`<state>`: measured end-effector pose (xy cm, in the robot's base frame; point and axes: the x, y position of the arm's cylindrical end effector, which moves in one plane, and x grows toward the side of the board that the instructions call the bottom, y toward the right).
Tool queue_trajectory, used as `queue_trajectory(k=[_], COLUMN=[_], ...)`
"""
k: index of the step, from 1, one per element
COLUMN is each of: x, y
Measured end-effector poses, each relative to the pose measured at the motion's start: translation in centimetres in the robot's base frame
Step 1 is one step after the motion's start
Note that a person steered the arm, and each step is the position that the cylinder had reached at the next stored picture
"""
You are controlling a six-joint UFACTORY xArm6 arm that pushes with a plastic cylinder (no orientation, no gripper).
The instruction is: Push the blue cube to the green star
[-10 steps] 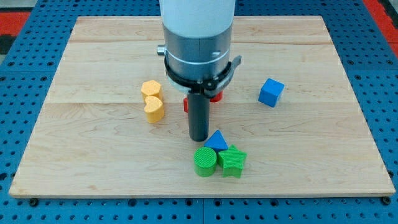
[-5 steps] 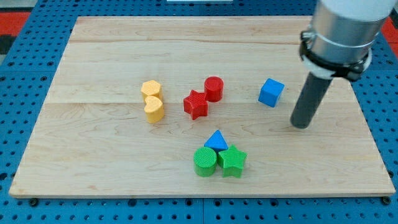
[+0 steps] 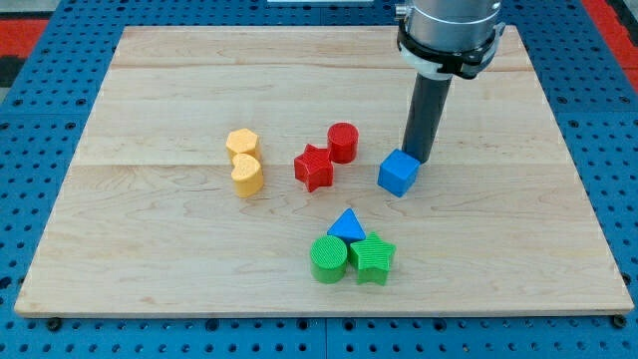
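Wooden board (image 3: 150, 259), my tip (image 3: 416, 160) against the blue cube (image 3: 397, 174), gripperless, green star (image 3: 374, 259) below.

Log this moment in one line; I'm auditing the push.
tip: behind blue cube, touching | green star: below-left, apart | push: underway

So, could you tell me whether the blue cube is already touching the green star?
No, the blue cube sits apart from the green star, with bare board between them.
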<state>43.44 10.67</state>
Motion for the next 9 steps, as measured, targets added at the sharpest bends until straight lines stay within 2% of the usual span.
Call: queue_trajectory(k=[1, 2, 5, 6, 7, 8, 9], x=[-1.6, -0.7, 7.8, 7.0, 4.0, 2.7, 3.8], y=[-2.0, -3.5, -2.9, -2.7, -1.3, 3.1, 6.3])
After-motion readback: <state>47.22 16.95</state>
